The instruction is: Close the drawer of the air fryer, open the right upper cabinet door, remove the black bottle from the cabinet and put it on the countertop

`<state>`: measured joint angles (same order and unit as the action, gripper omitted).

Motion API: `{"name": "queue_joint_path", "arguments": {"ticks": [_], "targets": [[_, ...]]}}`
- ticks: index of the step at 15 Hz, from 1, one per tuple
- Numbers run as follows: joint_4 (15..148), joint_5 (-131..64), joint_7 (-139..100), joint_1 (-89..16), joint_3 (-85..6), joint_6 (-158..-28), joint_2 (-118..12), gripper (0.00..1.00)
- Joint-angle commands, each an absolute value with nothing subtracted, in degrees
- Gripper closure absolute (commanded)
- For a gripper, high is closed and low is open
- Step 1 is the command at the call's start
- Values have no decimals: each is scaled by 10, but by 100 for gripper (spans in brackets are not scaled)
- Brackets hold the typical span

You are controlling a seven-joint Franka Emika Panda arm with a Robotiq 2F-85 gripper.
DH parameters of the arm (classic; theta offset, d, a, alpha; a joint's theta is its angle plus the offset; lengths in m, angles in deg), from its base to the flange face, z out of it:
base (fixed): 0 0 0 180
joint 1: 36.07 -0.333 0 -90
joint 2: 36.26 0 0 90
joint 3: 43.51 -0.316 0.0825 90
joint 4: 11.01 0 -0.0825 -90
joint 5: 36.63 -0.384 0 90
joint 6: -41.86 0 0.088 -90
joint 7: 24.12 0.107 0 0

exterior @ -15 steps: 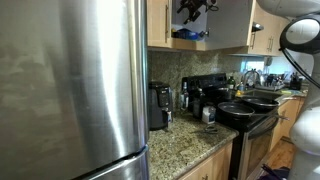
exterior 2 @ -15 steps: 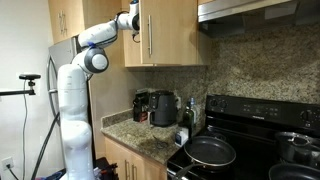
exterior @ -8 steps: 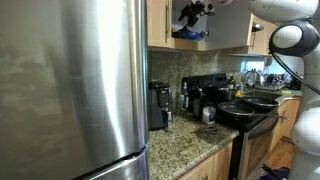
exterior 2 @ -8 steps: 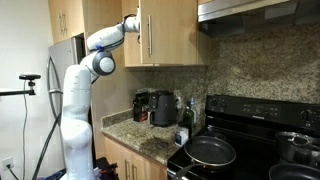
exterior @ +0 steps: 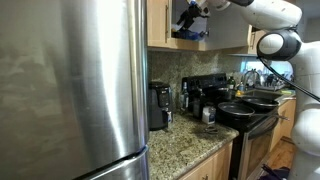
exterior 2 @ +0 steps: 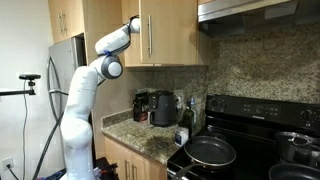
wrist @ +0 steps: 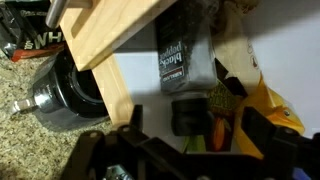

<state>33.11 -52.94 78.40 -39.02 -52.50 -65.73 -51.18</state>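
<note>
My gripper hangs wide open and empty just short of the black bottle in the cabinet, so I should centre both fingers round it, clear of the near yellow packet, before closing.

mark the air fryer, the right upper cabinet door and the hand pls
air fryer (exterior: 158,105), in an exterior view, on its front face.
right upper cabinet door (exterior 2: 175,35), in an exterior view, on its outer wood face.
hand (exterior: 187,16), in an exterior view, midway between its fingertips.
</note>
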Motion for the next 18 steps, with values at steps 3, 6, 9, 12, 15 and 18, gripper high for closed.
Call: {"name": "queue_joint_path", "arguments": {"ticks": [3,6,9,12,15,18], "targets": [[278,-550,884,-382,-523,-624,-559,0],[236,-577,957,-387,-507,-601,-589,0],[204,-590,1011,-384,-508,-586,-612,0],[175,-577,1051,-389,-508,-574,-632,0],[149,-572,1069,-393,-511,-560,-652,0],[126,-557,1046,-401,-511,-552,-670,0]]}}
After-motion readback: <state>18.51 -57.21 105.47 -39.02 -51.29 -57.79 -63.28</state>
